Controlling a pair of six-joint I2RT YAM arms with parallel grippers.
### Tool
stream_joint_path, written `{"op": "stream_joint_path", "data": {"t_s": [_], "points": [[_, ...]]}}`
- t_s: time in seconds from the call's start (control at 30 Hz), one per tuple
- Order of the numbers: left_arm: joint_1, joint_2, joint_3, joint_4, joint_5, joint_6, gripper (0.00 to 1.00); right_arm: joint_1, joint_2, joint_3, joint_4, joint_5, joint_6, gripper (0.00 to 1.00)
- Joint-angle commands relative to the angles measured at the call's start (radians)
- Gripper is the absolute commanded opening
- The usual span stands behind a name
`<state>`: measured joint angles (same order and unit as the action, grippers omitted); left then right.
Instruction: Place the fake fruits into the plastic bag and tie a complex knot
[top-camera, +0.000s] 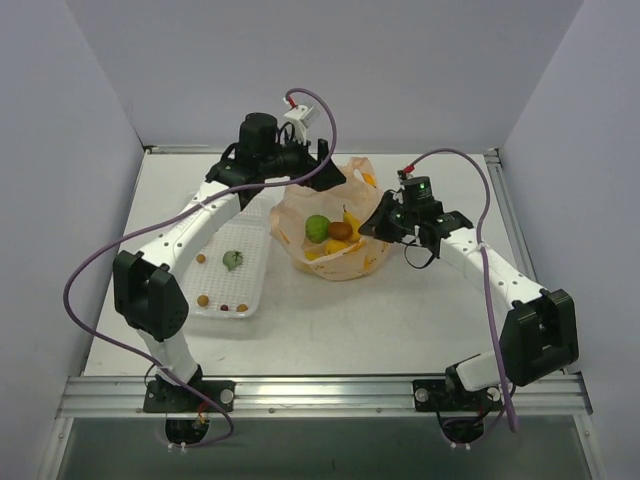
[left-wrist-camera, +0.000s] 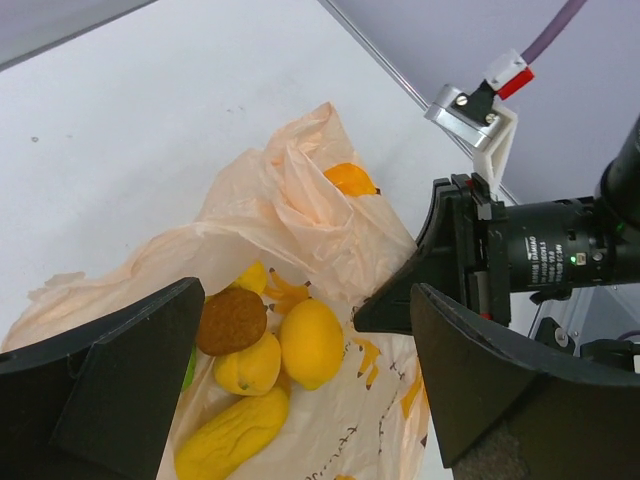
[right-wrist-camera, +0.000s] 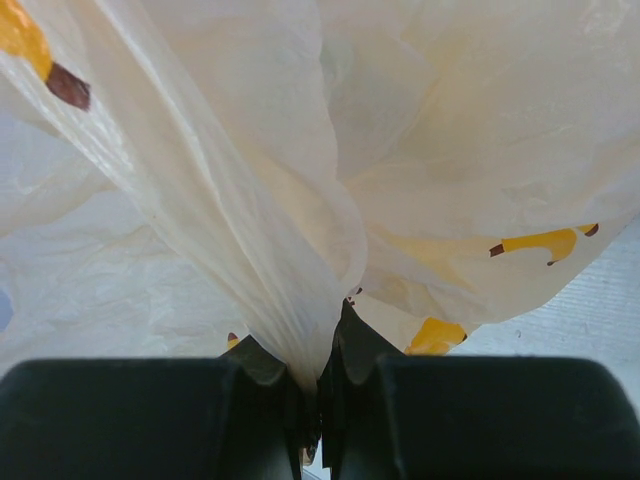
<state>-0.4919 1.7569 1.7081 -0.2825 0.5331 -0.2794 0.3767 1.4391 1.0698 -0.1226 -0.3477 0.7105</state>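
The plastic bag (top-camera: 345, 262) lies open at the table's middle. Inside it are the fake fruits: a green round one (top-camera: 316, 228), a brown one (top-camera: 340, 230) and yellow ones (top-camera: 351, 217). An orange banana shape is printed on the film at the bag's far side. In the left wrist view the brown fruit (left-wrist-camera: 231, 320), a lemon (left-wrist-camera: 311, 343) and a long yellow fruit (left-wrist-camera: 232, 433) lie in the bag (left-wrist-camera: 300, 215). My left gripper (top-camera: 323, 175) (left-wrist-camera: 305, 330) is open and empty above the bag's far rim. My right gripper (top-camera: 379, 227) (right-wrist-camera: 320, 390) is shut on the bag's right edge (right-wrist-camera: 290, 300).
A white mesh tray (top-camera: 252, 238) lies left of the bag, under my left arm. It holds a small green leafy piece (top-camera: 232, 260) and small brown bits (top-camera: 203, 299). Walls stand at the left, back and right. A metal rail (top-camera: 320, 385) runs along the near edge.
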Motion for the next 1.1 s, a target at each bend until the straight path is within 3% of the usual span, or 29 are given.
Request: {"op": "stream_joint_path", "data": {"t_s": [0.0,0.27,0.37,0.4,0.43,0.47,0.5,0.53,0.6,0.8,1.07], "points": [[-0.013,0.026,0.045,0.034,-0.013,-0.050,0.96,0.021,-0.054,-0.008,0.044,0.013,0.003,0.00],[-0.030,0.075,0.059,0.095,0.013,-0.145,0.93,0.054,-0.075,-0.007,0.064,0.041,-0.032,0.00],[-0.031,0.085,0.061,0.127,0.016,-0.170,0.72,0.064,-0.085,-0.010,0.074,0.033,-0.060,0.05],[-0.030,0.088,0.061,0.129,0.018,-0.173,0.56,0.064,-0.086,-0.010,0.074,0.032,-0.071,0.07],[-0.030,0.090,0.059,0.137,0.021,-0.175,0.47,0.064,-0.089,-0.008,0.072,0.030,-0.089,0.13],[-0.028,0.089,0.053,0.144,0.036,-0.178,0.30,0.057,-0.098,-0.005,0.061,0.032,-0.104,0.19],[-0.025,0.090,0.054,0.147,0.051,-0.178,0.18,0.050,-0.103,-0.001,0.051,0.023,-0.123,0.35],[-0.025,0.093,0.054,0.147,0.070,-0.173,0.09,0.039,-0.111,0.005,0.040,0.015,-0.143,0.43],[-0.022,0.098,0.058,0.143,0.119,-0.170,0.00,-0.017,-0.121,0.038,-0.009,0.000,-0.206,0.58],[-0.020,0.093,0.041,0.155,0.189,-0.179,0.00,-0.191,-0.105,0.163,-0.046,-0.092,-0.340,0.59],[-0.020,0.119,0.082,0.097,0.252,-0.156,0.00,-0.183,-0.002,0.328,-0.035,-0.318,-0.451,0.64]]}}
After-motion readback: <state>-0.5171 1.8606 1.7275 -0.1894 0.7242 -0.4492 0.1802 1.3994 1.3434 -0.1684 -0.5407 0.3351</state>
